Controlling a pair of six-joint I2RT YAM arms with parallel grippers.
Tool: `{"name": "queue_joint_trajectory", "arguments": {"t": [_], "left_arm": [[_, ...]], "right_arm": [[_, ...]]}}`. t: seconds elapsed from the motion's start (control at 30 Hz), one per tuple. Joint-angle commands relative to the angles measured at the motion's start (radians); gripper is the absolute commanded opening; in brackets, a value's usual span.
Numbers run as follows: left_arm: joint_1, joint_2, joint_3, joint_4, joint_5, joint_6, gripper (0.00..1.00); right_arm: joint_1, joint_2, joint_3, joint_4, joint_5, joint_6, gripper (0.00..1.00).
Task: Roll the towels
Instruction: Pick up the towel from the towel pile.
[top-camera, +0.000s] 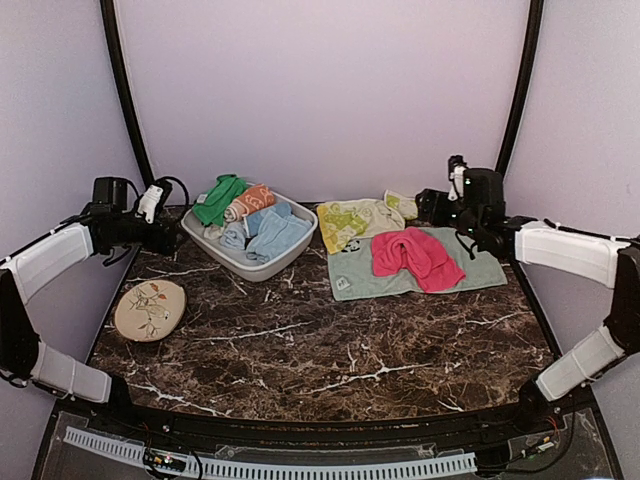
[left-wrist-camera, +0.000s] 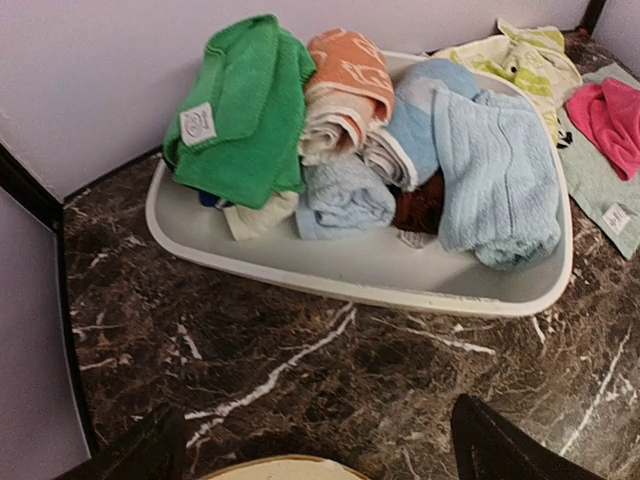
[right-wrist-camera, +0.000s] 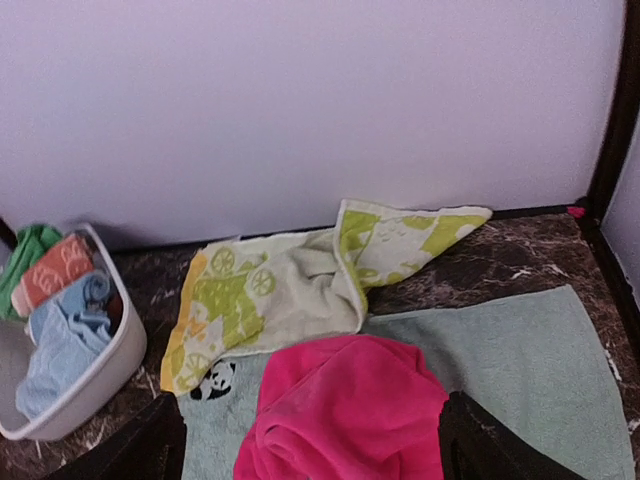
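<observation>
Left claw (top-camera: 175, 240) (left-wrist-camera: 320, 445) wide open and empty, hovering over the far left side of the table (top-camera: 300, 350). Below it and a little back toward the arm bases: an oval plate (top-camera: 150, 310) with a painted sprig, flat on the table.

Straight ahead of that claw, close by: a pale grey tub (left-wrist-camera: 350, 285) heaped with cloths.
- On the claw's left, a folded green cloth (left-wrist-camera: 245, 110).
- Next to it, a rolled orange-and-white cloth (left-wrist-camera: 345, 90).
- On the claw's right, light blue cloths (left-wrist-camera: 490, 170).
- Low between them, a dark brown scrap (left-wrist-camera: 420, 205).

Past the tub, well away from the left claw and just in front of the right claw (top-camera: 432, 205) (right-wrist-camera: 310, 440): three towels, none rolled.
- Ahead and to that claw's left, the yellow-lime patterned towel (top-camera: 355, 220) (right-wrist-camera: 280, 300), crumpled, its near edge lapping onto the next.
- Under and in front of the claw, the pale mint towel (top-camera: 480, 270) (right-wrist-camera: 520, 370), spread flat, with its panda patch (right-wrist-camera: 212, 380) at the corner on the claw's left, half tucked under the yellow-lime edge.
- On top of the mint one, the hot-pink towel (top-camera: 412, 255) (right-wrist-camera: 340, 420), bunched in a heap, seen between the claw's fingers from the wrist.

Right claw also open, fingers spread wide, no cloth in its grip, held above the near part of the towels.
</observation>
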Motion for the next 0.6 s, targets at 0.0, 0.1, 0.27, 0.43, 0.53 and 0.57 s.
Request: {"name": "queue_joint_trajectory", "arguments": {"t": [0.0,0.1,0.27,0.43,0.53,0.57], "left_arm": [[0.004,-0.031,0.015,-0.229,0.121,0.072,0.94],[0.005,-0.031,0.020,-0.273,0.166,0.094,0.93],[0.005,-0.044,0.024,-0.317,0.184,0.134,0.93],[0.005,-0.038,0.045,-0.336,0.197,0.126,0.93],[0.005,-0.043,0.045,-0.344,0.201,0.137,0.92],[0.005,-0.046,0.042,-0.341,0.199,0.140,0.92]], "right_arm": [[0.160,0.174,0.160,-0.160,0.162,-0.171,0.81],[0.227,0.318,0.311,-0.263,0.224,-0.181,0.75],[0.243,0.517,0.470,-0.411,0.274,-0.149,0.66],[0.236,0.692,0.620,-0.565,0.352,-0.122,0.52],[0.224,0.710,0.618,-0.562,0.347,-0.111,0.47],[0.221,0.711,0.618,-0.560,0.345,-0.113,0.44]]}}
